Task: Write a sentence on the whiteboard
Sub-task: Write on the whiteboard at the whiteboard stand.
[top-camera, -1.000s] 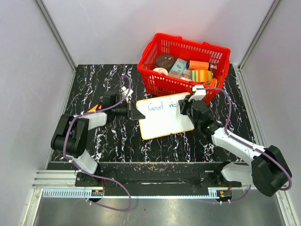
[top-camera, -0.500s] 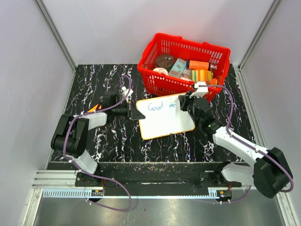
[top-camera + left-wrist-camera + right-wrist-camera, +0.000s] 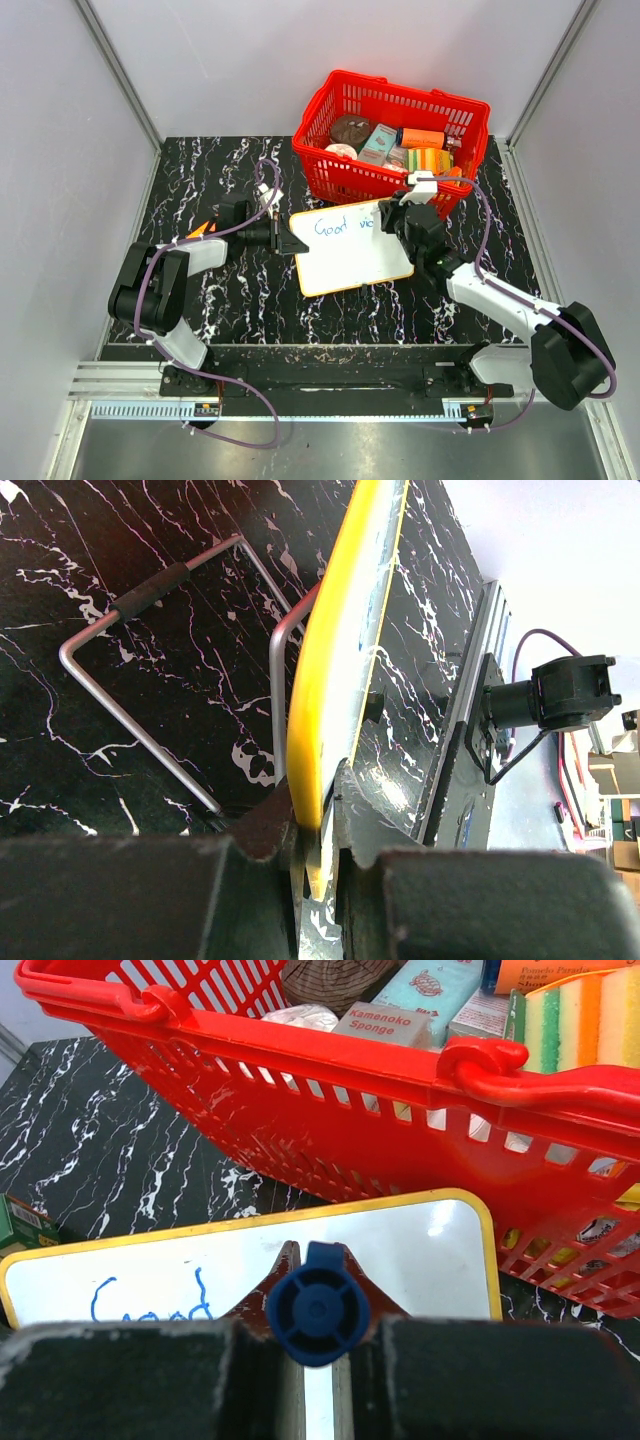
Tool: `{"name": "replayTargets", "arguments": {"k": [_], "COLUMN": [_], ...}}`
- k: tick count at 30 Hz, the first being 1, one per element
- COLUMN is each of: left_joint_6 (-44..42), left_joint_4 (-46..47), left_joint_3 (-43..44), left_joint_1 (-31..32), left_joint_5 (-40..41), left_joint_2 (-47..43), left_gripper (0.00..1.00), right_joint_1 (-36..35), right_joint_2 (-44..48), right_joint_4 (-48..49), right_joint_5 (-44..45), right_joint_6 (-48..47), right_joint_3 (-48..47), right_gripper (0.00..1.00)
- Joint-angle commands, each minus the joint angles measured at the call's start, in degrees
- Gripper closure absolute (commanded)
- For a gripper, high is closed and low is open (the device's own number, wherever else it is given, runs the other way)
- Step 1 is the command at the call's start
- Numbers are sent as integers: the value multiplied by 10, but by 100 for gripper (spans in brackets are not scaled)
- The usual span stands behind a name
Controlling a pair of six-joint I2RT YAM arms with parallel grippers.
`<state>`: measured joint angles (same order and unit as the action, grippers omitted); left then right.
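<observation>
The whiteboard point(image 3: 350, 262) stands tilted mid-table, white with a yellow rim. My left gripper point(image 3: 289, 243) is shut on its left edge; in the left wrist view the yellow rim point(image 3: 330, 670) runs up from between the fingers of the left gripper point(image 3: 318, 825). The sentence point(image 3: 342, 226) is blue lettering on the top line, starting "Good" point(image 3: 150, 1305). My right gripper point(image 3: 396, 222) hovers over the board's right part, shut on a blue marker point(image 3: 318, 1305) seen end-on above the whiteboard point(image 3: 420, 1250). The marker's tip is hidden.
A red basket point(image 3: 325, 165) of sponges and boxes stands just behind the board, its wall point(image 3: 330, 1110) close ahead of the right gripper. A wire stand point(image 3: 150, 670) props the board from behind. A small green-orange box point(image 3: 203, 229) lies just behind the left arm, near its wrist.
My right gripper with the marker has shifted slightly toward the basket over the board's right end. The left gripper and the board have not moved.
</observation>
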<state>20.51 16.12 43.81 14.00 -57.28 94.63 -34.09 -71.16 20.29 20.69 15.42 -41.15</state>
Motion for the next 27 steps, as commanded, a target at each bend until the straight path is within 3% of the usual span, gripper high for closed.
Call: {"name": "replayTargets", "arguments": {"k": [1,27], "left_joint_6": [-75,-75], "left_joint_4": [-32,-33], "left_joint_3": [-5,-4], "left_joint_1": [9,9], "left_joint_5": [91,91], "left_joint_2": [21,21], "left_gripper": [100,100], "right_joint_1": [8,17], "right_joint_2": [3,-21], "right_joint_4": [31,40], "right_joint_5": [30,1], "right_joint_6": [-11,-7], "right_joint_3": [-23,-26], "right_gripper": [100,100]}}
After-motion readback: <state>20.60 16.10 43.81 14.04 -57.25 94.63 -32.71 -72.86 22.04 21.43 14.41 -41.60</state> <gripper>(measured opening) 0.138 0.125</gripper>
